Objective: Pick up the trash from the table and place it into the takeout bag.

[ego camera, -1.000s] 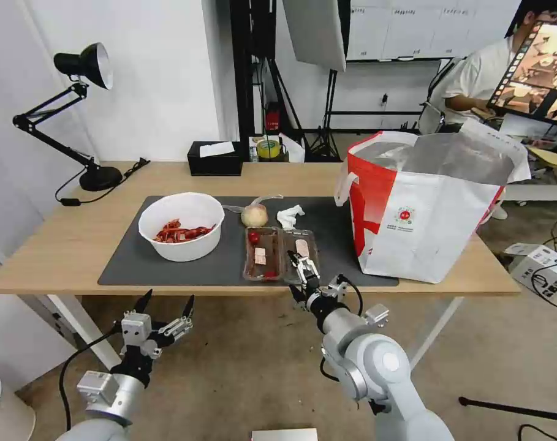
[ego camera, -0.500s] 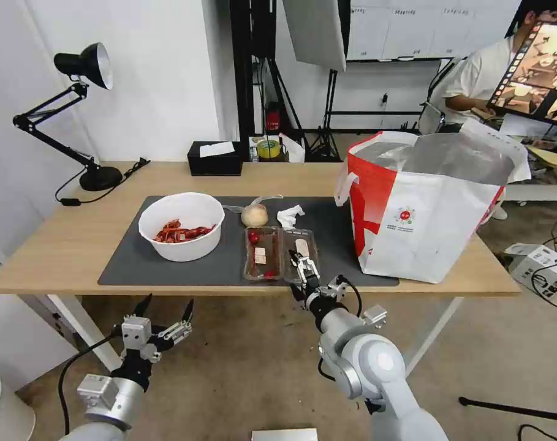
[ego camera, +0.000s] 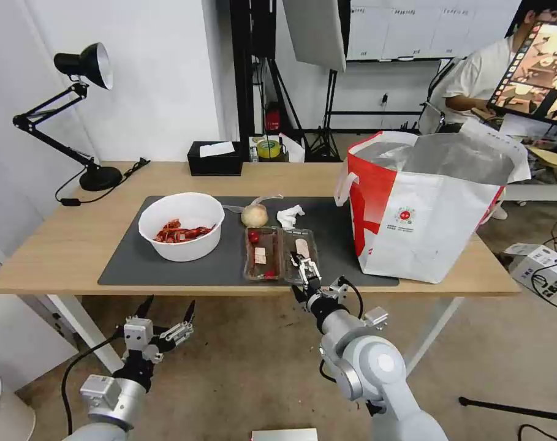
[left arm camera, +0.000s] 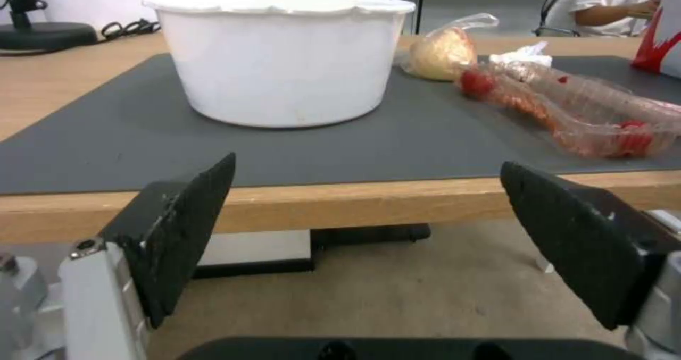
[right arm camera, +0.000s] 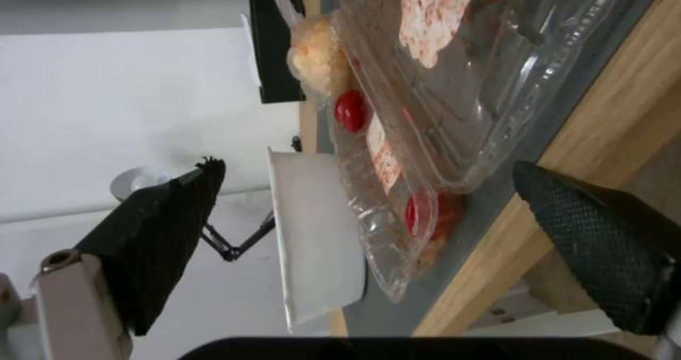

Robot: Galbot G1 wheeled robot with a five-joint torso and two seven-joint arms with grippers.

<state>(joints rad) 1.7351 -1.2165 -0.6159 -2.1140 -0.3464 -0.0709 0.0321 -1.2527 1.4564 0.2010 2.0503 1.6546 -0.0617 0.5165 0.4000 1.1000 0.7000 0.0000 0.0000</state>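
From where I stand, the left claw (ego camera: 166, 315) hangs below the front edge of the bench (ego camera: 64, 245), fingers spread and empty; against the picture a second back it has sunk a touch lower, nothing more. The right claw (ego camera: 305, 267) is the busy one. Its fingers stand released at the near end of the clear tray (ego camera: 280, 253), one above and one below the tray's near lip as the right wrist view shows it (right arm camera: 454, 110), and nothing is gripped yet. Over the last second that arm has crept slightly along the bench edge toward the tray, so I judge the pick of the tray is being lined up, not begun.

Everything else lies as it did earlier: the white bowl (ego camera: 181, 226) with red scraps sits on the grey mat (ego camera: 125, 260), the wrapped ball (ego camera: 254, 215) and crumpled tissue (ego camera: 289, 216) lie just behind the tray, and the takeout bag (ego camera: 425, 211) stands open at the right end, holding none of the trash that I can see.
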